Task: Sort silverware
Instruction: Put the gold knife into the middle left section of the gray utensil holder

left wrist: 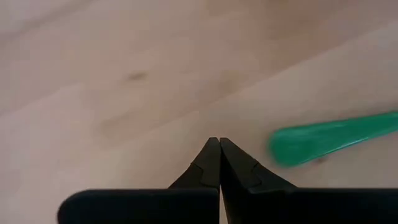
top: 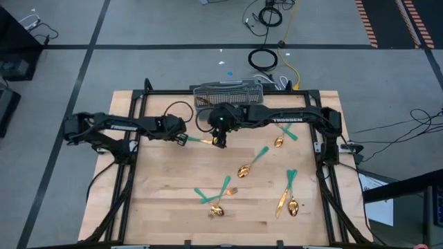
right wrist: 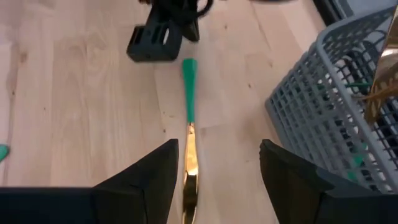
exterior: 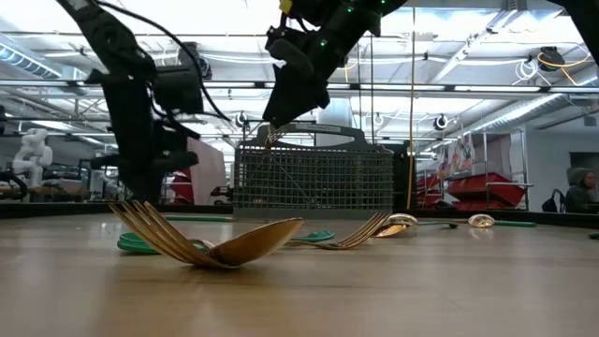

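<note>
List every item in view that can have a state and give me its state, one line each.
Left end effector: shut, empty, low over the table beside the green handle.
Right end effector: open, empty, above a utensil.
Utensil between the arms: flat on the table, not gripped.
Basket: upright at the table's far edge, some cutlery inside.
Crossed fork and spoon: lying loose, overlapping.

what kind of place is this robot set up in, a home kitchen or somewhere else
Probably a robotics lab or workshop, not a kitchen. The wooden table stands on a grey floor with black tape lines and loose cables, and the low view shows exposed ceiling beams and red equipment behind.
</note>
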Robot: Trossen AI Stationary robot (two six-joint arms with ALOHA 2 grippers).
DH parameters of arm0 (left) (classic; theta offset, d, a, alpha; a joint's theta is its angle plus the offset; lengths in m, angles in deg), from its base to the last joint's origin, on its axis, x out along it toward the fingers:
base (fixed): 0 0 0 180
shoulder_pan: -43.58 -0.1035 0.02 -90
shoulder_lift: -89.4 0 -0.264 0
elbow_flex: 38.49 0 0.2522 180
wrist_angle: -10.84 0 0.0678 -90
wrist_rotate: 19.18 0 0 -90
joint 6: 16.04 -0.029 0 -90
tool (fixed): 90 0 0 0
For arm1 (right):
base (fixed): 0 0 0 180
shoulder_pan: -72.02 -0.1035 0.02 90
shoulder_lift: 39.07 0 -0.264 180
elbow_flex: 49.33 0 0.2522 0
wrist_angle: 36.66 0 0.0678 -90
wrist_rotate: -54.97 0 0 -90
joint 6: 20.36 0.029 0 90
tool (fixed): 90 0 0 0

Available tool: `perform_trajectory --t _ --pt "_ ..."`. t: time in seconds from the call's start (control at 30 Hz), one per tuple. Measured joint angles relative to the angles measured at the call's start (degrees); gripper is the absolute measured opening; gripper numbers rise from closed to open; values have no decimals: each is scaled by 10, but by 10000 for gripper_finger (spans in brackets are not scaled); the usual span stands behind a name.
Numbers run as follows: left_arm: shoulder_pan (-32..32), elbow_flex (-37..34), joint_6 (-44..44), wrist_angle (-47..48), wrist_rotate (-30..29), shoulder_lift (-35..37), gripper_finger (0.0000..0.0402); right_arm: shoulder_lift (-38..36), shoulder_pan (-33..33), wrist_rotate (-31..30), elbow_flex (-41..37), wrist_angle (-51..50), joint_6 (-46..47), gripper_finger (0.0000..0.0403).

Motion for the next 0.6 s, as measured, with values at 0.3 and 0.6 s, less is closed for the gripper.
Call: perform_trajectory --t 0.3,0.6 --pt "6 1 16 -93 37 -52 0 -1 1 -1 0 -22 -8 212" --pt "32 15 40 -176 117 -56 0 -1 13 0 0 -53 -14 212"
